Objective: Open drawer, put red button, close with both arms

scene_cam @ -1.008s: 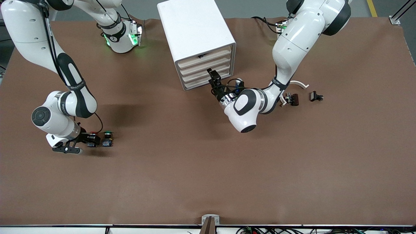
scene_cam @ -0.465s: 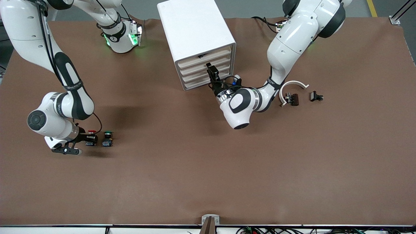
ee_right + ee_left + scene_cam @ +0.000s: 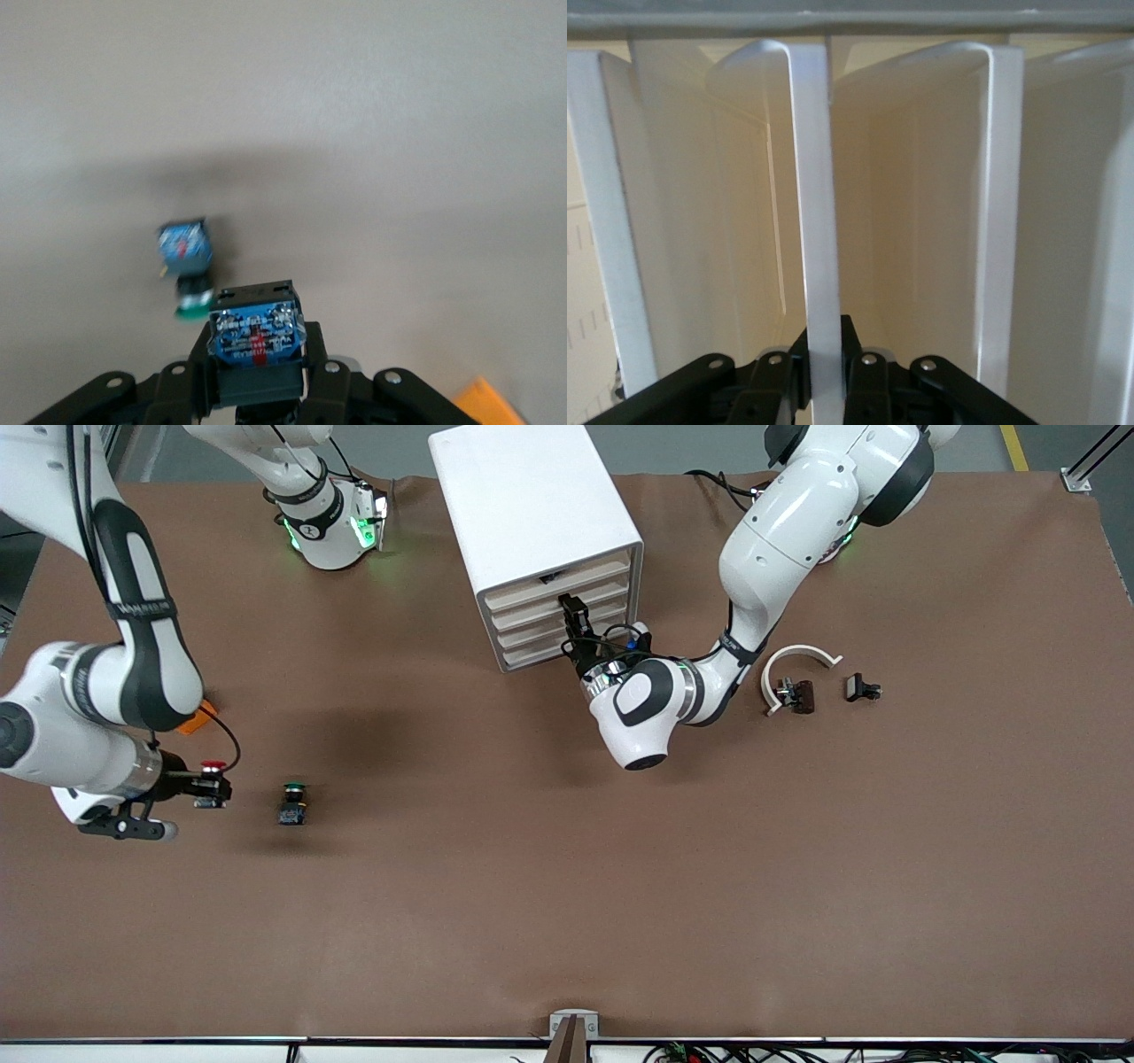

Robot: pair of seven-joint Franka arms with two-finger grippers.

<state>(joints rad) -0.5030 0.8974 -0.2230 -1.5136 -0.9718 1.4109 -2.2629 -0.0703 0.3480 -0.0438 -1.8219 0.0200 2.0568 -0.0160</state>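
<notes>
While the right gripper (image 3: 211, 789) is clamped on the red button (image 3: 213, 766), holding it in the air over bare table toward the right arm's end, the green-capped button (image 3: 293, 803) sits on the table just beside it. Left gripper (image 3: 576, 622) is at the front of the white drawer cabinet (image 3: 532, 522), fingers (image 3: 780, 376) pinched together on a thin white drawer edge (image 3: 819, 266). Drawers all look pushed in.
</notes>
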